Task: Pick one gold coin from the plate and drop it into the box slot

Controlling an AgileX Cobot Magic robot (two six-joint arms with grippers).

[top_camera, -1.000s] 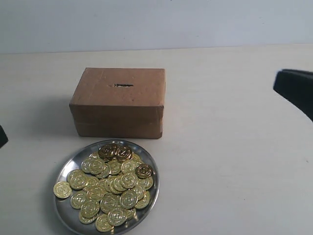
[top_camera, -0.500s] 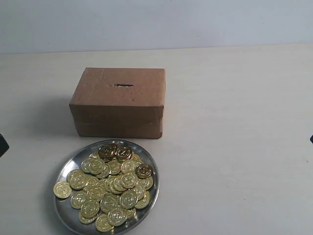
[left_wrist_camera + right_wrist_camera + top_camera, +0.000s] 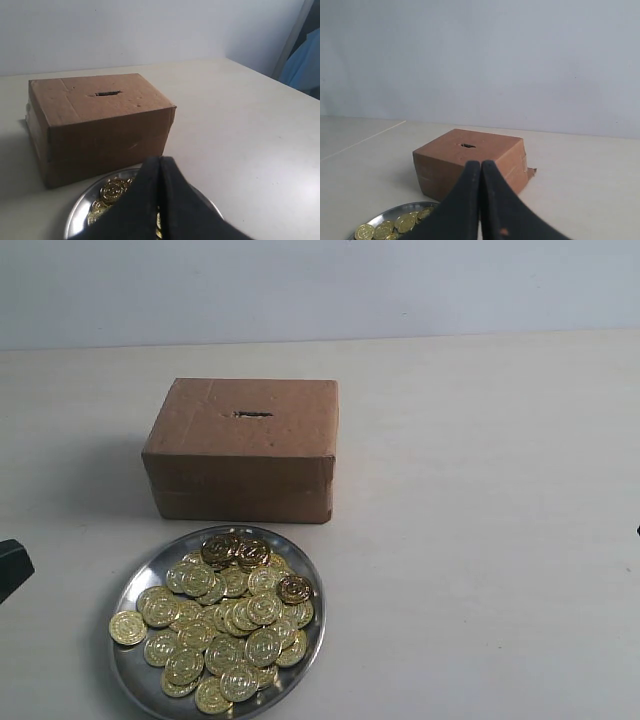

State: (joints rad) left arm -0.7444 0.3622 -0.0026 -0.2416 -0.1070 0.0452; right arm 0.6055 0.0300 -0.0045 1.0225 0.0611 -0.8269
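Observation:
The brown cardboard box (image 3: 240,450) stands at mid-table, with its dark slot (image 3: 252,414) in the top face. In front of it, the silver plate (image 3: 133,585) holds a heap of gold coins (image 3: 225,625). My left gripper (image 3: 160,161) is shut and holds nothing; it hangs short of the plate and the box (image 3: 100,130). A dark part of the left arm (image 3: 12,568) shows at the exterior view's left edge. My right gripper (image 3: 480,164) is shut and empty, well back from the box (image 3: 495,155) and its slot (image 3: 467,145).
The table (image 3: 480,540) is pale and bare to the right of the box and plate. A torn cardboard flap (image 3: 532,171) sticks out at the box's lower far corner. A plain wall rises behind the table.
The right arm has withdrawn off the right edge of the exterior view. The dark part of the left arm has shifted slightly down and inward at the left edge. Box, plate and coins are unmoved.

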